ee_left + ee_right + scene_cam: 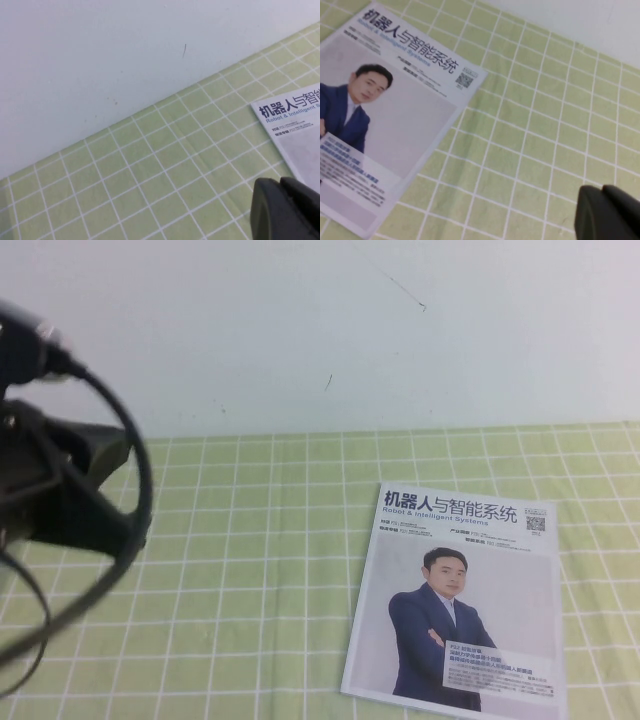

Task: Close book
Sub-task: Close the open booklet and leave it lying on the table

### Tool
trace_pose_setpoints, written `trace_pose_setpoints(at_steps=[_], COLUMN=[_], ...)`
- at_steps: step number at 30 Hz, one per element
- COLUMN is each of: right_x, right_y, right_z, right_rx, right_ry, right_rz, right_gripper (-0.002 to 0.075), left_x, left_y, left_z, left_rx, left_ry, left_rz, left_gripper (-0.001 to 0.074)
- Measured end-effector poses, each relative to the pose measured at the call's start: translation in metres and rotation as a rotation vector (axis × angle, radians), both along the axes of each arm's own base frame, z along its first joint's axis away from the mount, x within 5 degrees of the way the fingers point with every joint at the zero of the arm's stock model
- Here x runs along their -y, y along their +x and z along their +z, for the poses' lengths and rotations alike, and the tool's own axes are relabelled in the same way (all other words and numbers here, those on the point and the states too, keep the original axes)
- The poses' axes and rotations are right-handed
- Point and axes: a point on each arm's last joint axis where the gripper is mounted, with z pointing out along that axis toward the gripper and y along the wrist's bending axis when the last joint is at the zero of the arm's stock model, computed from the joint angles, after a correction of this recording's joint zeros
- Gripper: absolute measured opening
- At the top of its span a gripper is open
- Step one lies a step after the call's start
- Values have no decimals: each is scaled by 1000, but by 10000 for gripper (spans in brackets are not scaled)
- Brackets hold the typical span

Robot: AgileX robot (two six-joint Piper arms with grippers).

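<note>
Currently a white wall is filling the back of the scene, and a tabletop under a green cloth with a white grid is spreading out in front of it. The book, a thin magazine, is lying flat and closed on the right part of the tabletop, front cover facing up and set slightly askew to the grid. Its cover is showing a bold dark title along the top, a man in a blue suit with arms folded, and a small QR code near the upper right corner. The left arm is hanging dark and blurred at the left edge of the high view, well apart from the book, with a black cable looping around it. The left gripper is hovering over the cloth near the book's title corner, not touching it; open or closed cannot be told. The right gripper is sitting over bare cloth to the book's right, apart from it; its state likewise cannot be told.
</note>
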Motion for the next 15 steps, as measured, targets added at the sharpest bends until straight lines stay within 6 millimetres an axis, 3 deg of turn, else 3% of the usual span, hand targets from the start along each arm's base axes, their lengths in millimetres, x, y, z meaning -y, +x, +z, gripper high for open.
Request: trace_pose_setpoints(at_steps=[7,11,15], right_x=[3,5,3], right_y=[-55,-70,-77], right_z=[-34,-59,-72], right_rx=[106,121,120], right_ry=[96,109,153], right_rz=[14,16,23], right_gripper=[-3,-3,-3], left_x=[-24,-31,-35], left_y=[-51,-68,-77], left_z=[-47,-73,-88], left_rx=[167,246,283], left_ry=[-79,-120,-144], left_rz=[-47,-73,-84], left_gripper=[-4,-4,-4])
